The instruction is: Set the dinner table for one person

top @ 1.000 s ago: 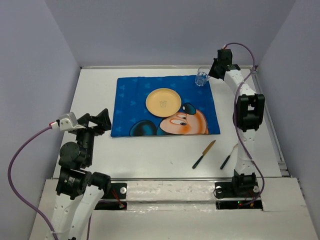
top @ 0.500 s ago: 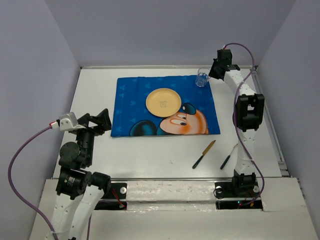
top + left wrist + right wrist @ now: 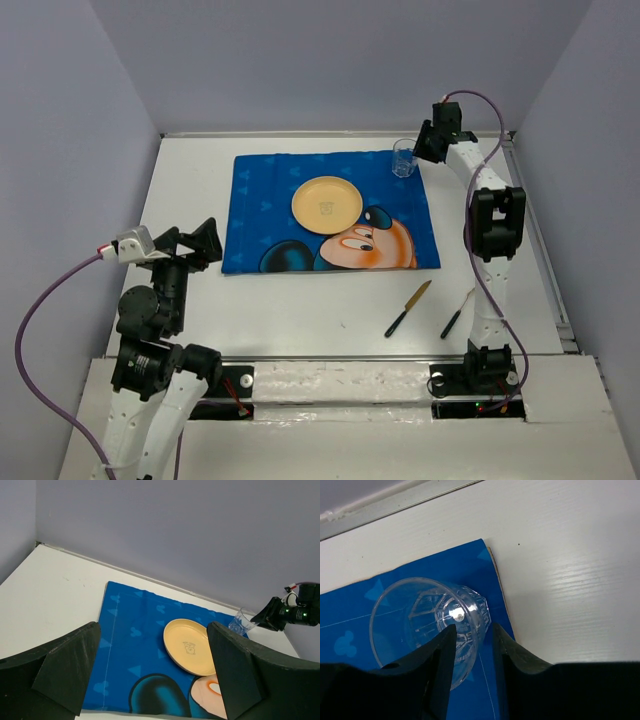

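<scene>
Opening beside the clear glass (image 3: pixel 420 615), the right gripper (image 3: pixel 472 630) has its two fingers drawn in narrow. The glass stands upright on the far right corner of the blue cartoon-mouse placemat (image 3: pixel 270 215), close to the mat's edge. It is empty, and the blue cloth shows through its side. The right arm reaches out long toward the far side of the dinner table (image 3: pixel 190 170), the big white top that carries everything here.

A yellow plate (image 3: pixel 327 204) lies flat on the mat, a little to the far side of the mat's middle and well apart from the glass. It carries no food, only a small printed figure at its centre.

On the bare white top, near the mat's near right corner, lie a black-handled knife (image 3: pixel 408 308) and a second black-handled utensil (image 3: pixel 459 312). They lie side by side without touching, both slanted the same way.

The left gripper (image 3: pixel 152 625) hangs above the table just left of the mat, its jaws spread wide and holding nothing.
</scene>
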{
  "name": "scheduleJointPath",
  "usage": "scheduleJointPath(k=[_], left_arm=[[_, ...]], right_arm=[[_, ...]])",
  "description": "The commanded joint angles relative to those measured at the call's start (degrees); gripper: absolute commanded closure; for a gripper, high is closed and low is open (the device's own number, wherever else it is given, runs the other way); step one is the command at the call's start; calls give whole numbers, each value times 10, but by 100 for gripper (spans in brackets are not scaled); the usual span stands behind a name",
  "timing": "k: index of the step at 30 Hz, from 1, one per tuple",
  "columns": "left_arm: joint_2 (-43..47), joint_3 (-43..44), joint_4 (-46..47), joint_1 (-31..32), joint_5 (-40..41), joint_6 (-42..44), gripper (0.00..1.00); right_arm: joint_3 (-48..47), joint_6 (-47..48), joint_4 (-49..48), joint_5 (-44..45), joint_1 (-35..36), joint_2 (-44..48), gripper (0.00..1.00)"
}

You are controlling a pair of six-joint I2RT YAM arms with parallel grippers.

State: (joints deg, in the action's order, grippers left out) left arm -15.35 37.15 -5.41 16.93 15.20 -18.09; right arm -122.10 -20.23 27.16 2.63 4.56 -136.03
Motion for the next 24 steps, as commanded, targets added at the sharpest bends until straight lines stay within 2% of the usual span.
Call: scheduleJointPath(k=[1,3,8,14,16,17,18,24], left_arm=[[8,6,27,6,-2,9,1],[9,6,26,8,-3,8,1],[13,6,27,14,-1,8,1],[30,6,26,28,0,6,1],[36,5,25,34,4,5,1],[42,5,25,39,4,5,1],[45,5,25,42,5,4,1],[71,2,26,66,2,1,1]], right_arm=[[-38,2,5,-16,2,13,56],[-41,1,10,-18,2,26,47],[-27,8,11,-13,2,89,34],[68,-5,-10,-21,2,232,28],[162,-13,-27,-43,2,282,28],[241,-22,-52,-47,2,337,34],[278,-26,-61,-54,2,365,35],[536,-46,-68,-86,19,596,37]])
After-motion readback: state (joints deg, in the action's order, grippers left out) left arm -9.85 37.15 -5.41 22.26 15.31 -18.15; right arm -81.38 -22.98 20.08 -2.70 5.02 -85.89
